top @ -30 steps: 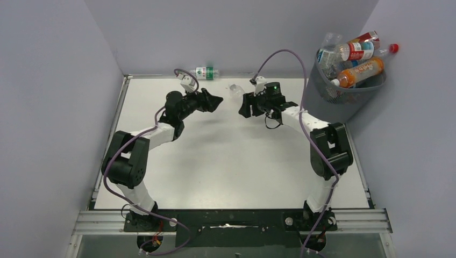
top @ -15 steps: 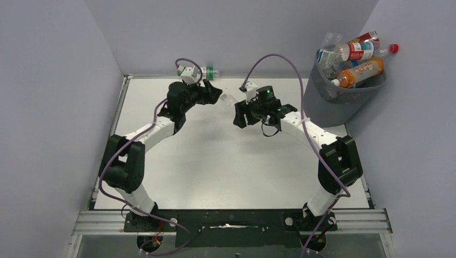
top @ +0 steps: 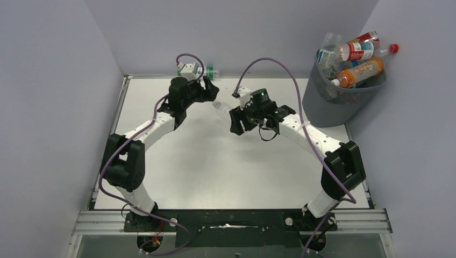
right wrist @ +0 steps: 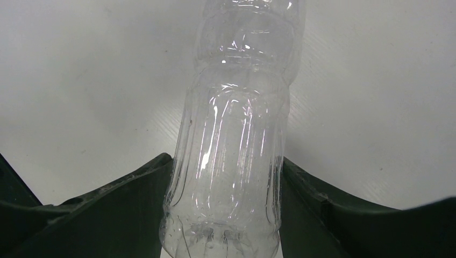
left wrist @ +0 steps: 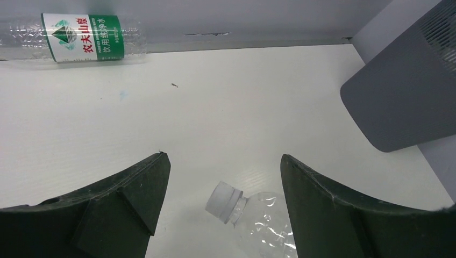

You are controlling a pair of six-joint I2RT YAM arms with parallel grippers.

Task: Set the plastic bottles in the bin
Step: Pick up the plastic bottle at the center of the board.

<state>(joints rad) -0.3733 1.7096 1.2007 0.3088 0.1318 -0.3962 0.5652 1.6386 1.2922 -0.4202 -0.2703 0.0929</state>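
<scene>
Both arms have moved apart over the past second: the left end effector (left wrist: pixel 220 161), spread and empty, nears the green-labelled bottle (left wrist: pixel 80 37) at the desk's (top: pixel 215 161) 11 o'clock edge, while the right end effector (right wrist: pixel 226 161) clamps a clear bottle (right wrist: pixel 231 134) near 12 o'clock, which probably next needs carrying to the heaped bin (top: pixel 322 102) at 2 o'clock.

Light falls evenly from overhead, bright on the white table (top: pixel 215 161) – the shadows beneath the arms (top: pixel 156 126) are faint and soft-edged. In the right wrist view, the clear bottle (right wrist: pixel 231 161) between the jaws carries small white glints along its ribs, and the surface beyond the jaws reads a duller grey than elsewhere. The left wrist view is sharp ahead of the jaws: up and to their left, the print on the green-label bottle (left wrist: pixel 80 37) is crisp, while the fingers (left wrist: pixel 123 209) at the bottom edge lose detail – nearly black, slightly soft.
</scene>
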